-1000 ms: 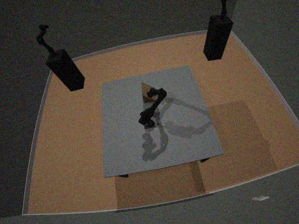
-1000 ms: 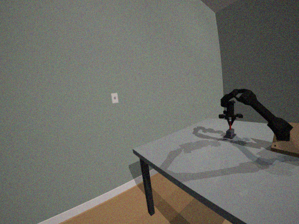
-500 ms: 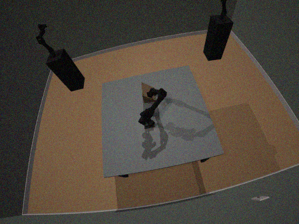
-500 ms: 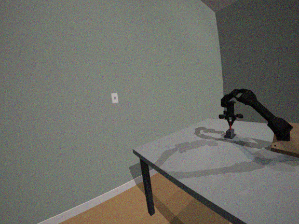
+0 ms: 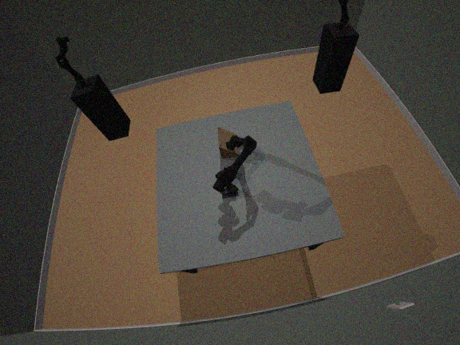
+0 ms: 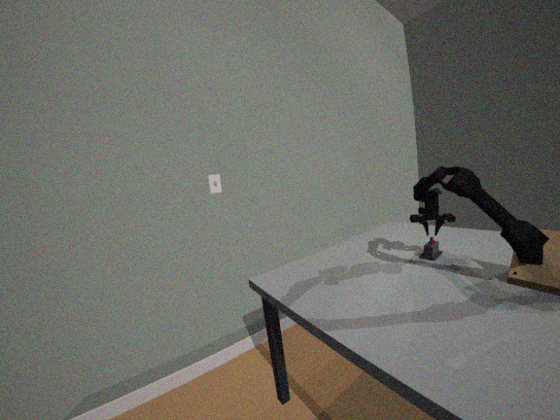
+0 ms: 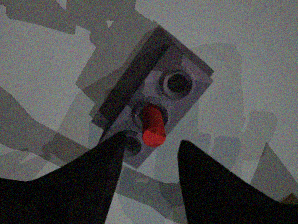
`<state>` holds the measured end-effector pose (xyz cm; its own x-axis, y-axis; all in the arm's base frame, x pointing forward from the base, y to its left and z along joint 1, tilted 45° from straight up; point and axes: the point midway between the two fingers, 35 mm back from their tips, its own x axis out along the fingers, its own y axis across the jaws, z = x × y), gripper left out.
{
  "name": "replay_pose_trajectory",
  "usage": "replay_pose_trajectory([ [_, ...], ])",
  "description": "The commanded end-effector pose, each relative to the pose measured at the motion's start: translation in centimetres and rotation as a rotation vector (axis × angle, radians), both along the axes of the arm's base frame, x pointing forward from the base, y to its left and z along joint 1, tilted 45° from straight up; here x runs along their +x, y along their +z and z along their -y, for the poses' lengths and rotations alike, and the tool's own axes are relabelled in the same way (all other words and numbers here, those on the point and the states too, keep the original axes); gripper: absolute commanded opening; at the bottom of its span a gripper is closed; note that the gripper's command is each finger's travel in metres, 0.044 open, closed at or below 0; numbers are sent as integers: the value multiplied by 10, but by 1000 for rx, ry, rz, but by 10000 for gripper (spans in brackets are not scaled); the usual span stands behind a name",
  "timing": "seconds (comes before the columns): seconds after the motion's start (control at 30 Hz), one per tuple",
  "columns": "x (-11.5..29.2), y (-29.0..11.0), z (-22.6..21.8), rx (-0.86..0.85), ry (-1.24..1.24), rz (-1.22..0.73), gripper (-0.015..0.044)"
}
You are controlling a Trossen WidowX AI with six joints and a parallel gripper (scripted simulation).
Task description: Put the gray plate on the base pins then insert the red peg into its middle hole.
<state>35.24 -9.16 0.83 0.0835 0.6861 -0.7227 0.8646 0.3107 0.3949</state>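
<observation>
From wrist only, red peg [image 7: 153,125] in plate [image 7: 174,79].

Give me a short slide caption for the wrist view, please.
Open end effector above the red peg, which stands in the gray plate on its base.

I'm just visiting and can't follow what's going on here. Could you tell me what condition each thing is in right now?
Red peg: standing in the plate's middle hole, nothing gripping it.
Gray plate: lying flat on the base.
Base: resting on the table.
Tool: open, holding nothing, above the peg.
</observation>
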Motion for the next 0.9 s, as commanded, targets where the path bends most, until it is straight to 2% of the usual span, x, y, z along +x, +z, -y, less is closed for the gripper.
replay_pose_trajectory([
  [0.0, 0, 0, 0, 0, 0, 0, 150],
  [0.87, -5, 10, 8, 4, -9, -4, 150],
])
